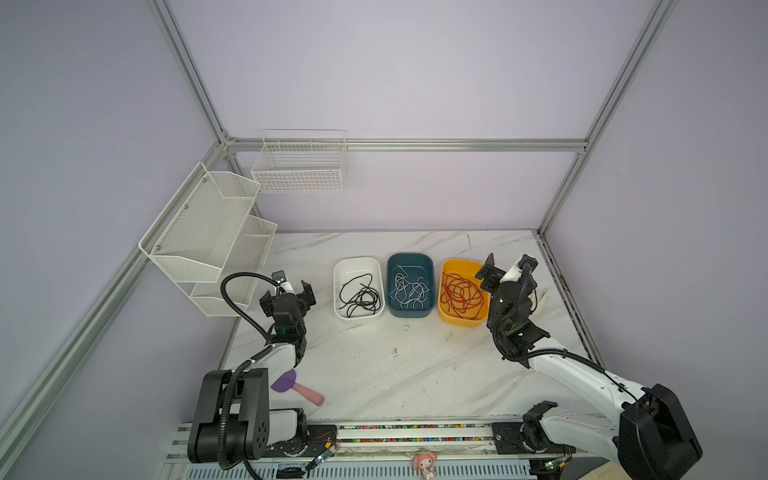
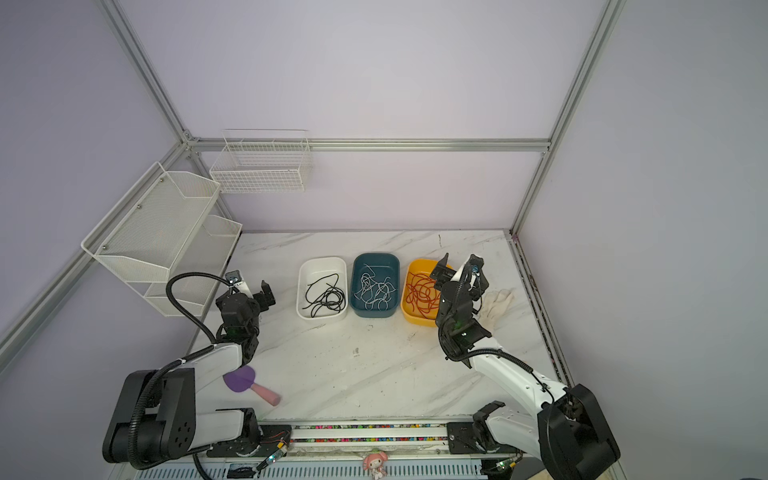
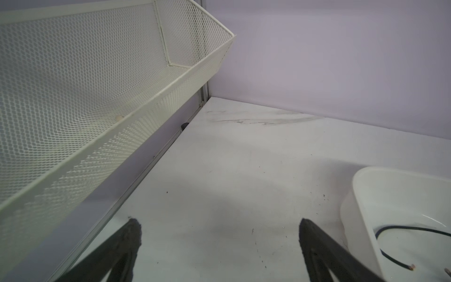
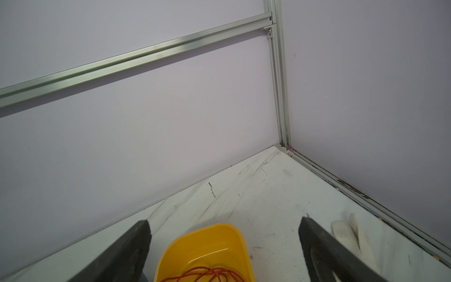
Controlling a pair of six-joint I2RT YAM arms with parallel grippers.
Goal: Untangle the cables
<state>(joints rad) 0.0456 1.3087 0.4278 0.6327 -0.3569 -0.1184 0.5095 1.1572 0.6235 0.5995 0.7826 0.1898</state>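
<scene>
The cables lie sorted in three bins in both top views. Black cables (image 1: 360, 297) curl in the white bin (image 1: 357, 260), white cables (image 1: 409, 289) in the teal bin (image 1: 409, 255), and red-orange cables (image 1: 461, 293) in the yellow bin (image 1: 456, 263). My left gripper (image 1: 293, 283) hangs open and empty to the left of the white bin (image 3: 366, 195); a black cable (image 3: 412, 229) shows inside it. Above the yellow bin's far right corner my right gripper (image 1: 507, 266) is open and holds nothing, with the red-orange cables (image 4: 207, 274) below its jaws.
A white mesh shelf rack (image 1: 208, 232) stands at the left wall, close to my left gripper. A wire basket (image 1: 301, 166) hangs on the back wall. A purple and pink scoop (image 1: 297, 386) lies near the left arm's base. A white glove (image 2: 496, 303) lies right of the yellow bin.
</scene>
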